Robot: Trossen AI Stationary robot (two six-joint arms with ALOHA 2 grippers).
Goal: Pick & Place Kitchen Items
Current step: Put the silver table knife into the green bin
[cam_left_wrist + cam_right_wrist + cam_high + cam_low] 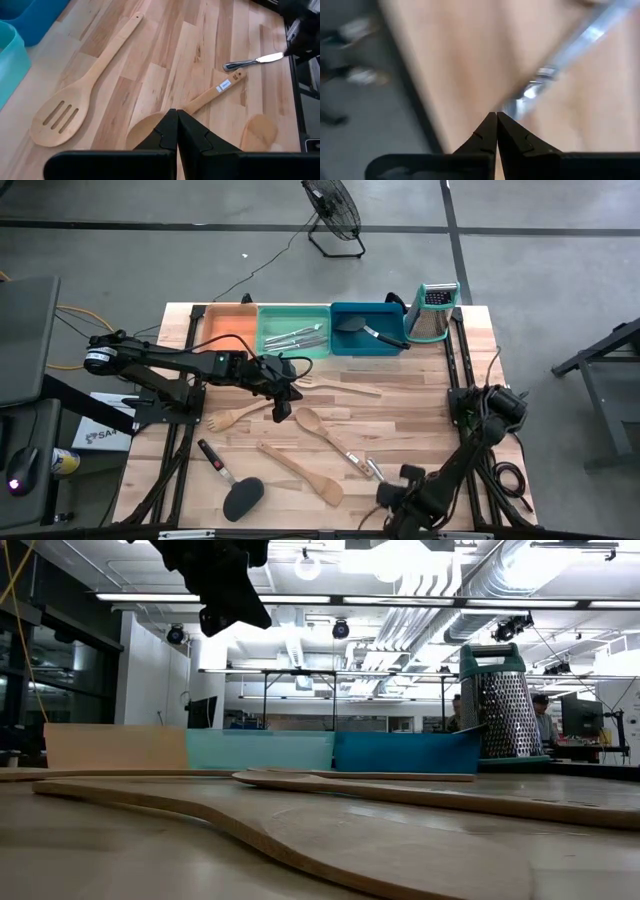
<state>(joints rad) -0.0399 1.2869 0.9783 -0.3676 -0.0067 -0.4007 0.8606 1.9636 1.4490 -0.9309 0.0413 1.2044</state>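
Pale wooden utensils lie flat on the table: a fork (236, 417), a slotted spoon (345, 387) (75, 102), a spoon (322, 432) (200, 102) and a spatula (300, 472). A black turner (232, 486) and a silver knife (368, 468) (252, 61) lie nearer the front. My left gripper (283, 406) (176, 117) hangs shut above the wooden spoon's bowl (142, 134), high over the table in the low view (225, 590). My right gripper (388, 496) (496, 120) is shut at the table's near edge, close to a blurred silver utensil (560, 57).
Along the far edge stand an orange tray (230, 323), a green tray (270, 340) with silver cutlery (297, 335), a blue tray (345, 345) with a black turner (365, 328), and a steel grater (432, 312) (497, 700). A fan (333, 210) stands on the floor beyond.
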